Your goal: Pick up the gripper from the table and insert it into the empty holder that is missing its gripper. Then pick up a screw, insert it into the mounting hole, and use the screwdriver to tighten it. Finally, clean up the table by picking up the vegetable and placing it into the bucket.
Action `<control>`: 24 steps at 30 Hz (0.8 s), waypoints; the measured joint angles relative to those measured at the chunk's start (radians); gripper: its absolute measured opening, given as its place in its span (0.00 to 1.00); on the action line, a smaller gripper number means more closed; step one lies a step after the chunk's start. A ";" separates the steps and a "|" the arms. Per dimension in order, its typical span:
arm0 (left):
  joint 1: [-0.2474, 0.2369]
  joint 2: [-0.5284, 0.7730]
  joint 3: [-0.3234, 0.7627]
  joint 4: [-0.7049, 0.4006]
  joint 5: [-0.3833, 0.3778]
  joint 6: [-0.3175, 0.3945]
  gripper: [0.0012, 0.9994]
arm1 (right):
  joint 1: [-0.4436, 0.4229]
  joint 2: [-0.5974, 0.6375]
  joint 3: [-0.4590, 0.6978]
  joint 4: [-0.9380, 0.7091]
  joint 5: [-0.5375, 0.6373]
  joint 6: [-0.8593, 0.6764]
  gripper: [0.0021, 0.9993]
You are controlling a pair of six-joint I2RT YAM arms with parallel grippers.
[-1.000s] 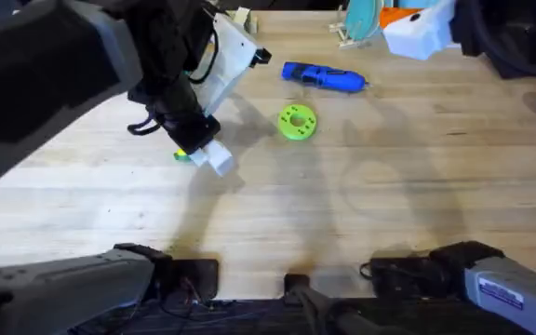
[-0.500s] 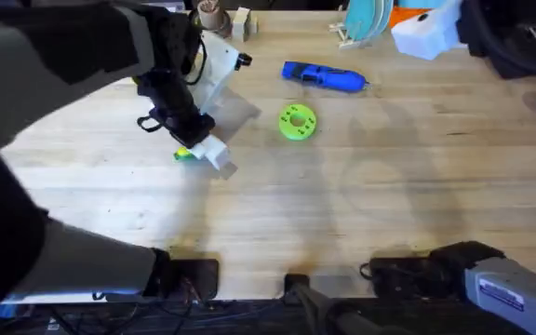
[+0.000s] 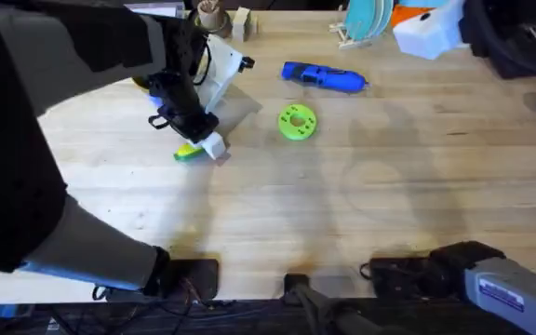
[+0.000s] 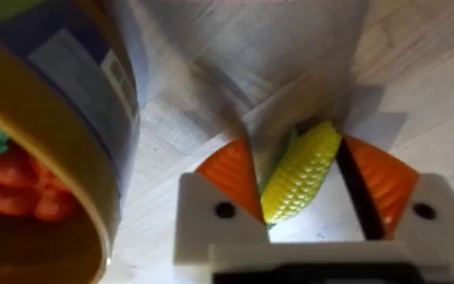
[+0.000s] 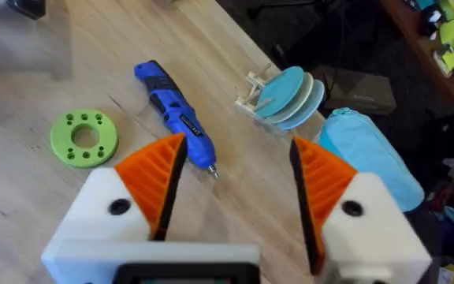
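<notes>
The vegetable (image 4: 302,180), a yellow ribbed toy with a green end, lies on the table (image 3: 342,214) left of its middle, between the orange pads of the left hand (image 4: 306,185), which is spread around it, pointing down, its arm reaching over from the near left. The bucket (image 4: 50,150) stands just beside. The right hand (image 5: 235,189) hangs open above the far right edge, facing the screwdriver (image 5: 176,118).

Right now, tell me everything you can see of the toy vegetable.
The vegetable is a small yellow corn cob with bumpy kernels and a green husk end, plastic-looking. It lies on the table beside the bucket, between the orange pads of the left hand, which straddles it. Whether the pads touch it is unclear.
</notes>
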 joint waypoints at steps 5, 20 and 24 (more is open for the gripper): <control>0.000 0.000 0.000 0.001 0.016 0.006 0.21 | 0.000 0.000 0.000 0.001 0.000 0.000 0.82; 0.001 -0.033 0.039 -0.060 0.019 0.008 0.02 | 0.000 0.000 0.000 0.001 0.000 0.000 0.82; 0.001 -0.124 0.117 -0.053 0.019 0.008 0.02 | 0.000 0.000 0.000 0.001 0.000 0.000 0.82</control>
